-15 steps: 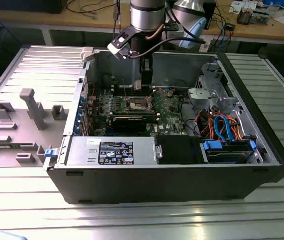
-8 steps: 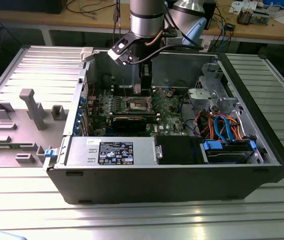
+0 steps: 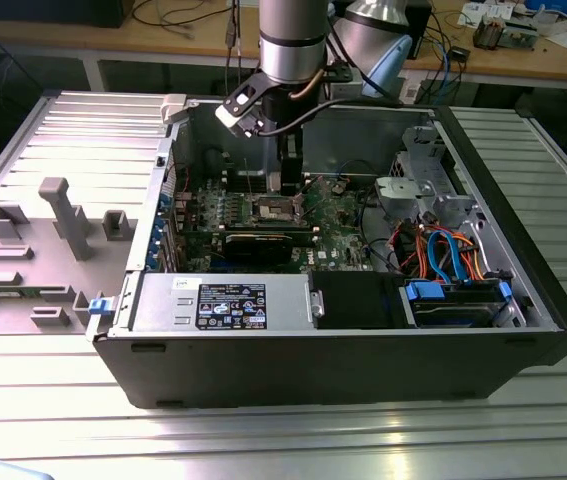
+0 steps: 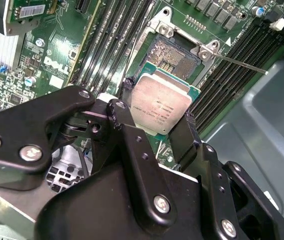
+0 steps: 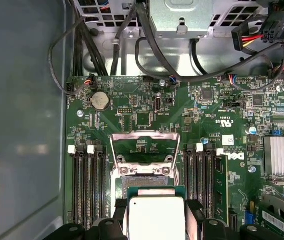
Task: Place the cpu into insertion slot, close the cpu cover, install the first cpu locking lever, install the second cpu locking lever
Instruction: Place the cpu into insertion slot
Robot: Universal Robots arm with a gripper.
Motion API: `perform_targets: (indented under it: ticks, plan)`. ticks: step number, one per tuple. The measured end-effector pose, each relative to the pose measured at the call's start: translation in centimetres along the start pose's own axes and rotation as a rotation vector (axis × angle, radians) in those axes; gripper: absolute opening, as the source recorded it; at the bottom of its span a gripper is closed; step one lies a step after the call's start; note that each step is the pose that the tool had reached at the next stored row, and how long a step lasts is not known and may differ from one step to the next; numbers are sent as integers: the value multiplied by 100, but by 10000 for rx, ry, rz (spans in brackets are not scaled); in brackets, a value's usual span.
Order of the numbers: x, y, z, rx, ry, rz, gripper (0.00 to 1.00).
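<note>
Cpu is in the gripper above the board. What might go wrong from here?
1. The cpu, clamped in the gripper, hangs offset from the insertion slot in the second wrist view; lowered like this, it might land on the rim and slip.
2. The cpu cover stands open beside the slot; the gripper might catch it.

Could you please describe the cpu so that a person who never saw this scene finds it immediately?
Inside the open computer case, find the green motherboard and its long memory slots. Between them, the black claw grips the cpu: a flat square with a dull silver top, unlike the dark insertion slot nearby.
</note>
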State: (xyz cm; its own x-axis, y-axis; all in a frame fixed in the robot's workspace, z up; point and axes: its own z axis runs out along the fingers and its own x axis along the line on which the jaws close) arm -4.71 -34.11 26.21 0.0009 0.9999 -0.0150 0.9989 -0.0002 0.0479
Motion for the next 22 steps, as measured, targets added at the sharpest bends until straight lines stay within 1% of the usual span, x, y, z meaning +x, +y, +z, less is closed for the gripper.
perform_targets:
  ticks: [3,12,16,18,22]
  plan:
    - [1,0,2,-2,11,0,54]
    - [0,0,6,-3,14,-1,54]
    - [2,-4,86,-3,13,-1,54]
    - [2,-5,112,-3,11,-1,54]
    - [6,-10,184,-3,12,0,54]
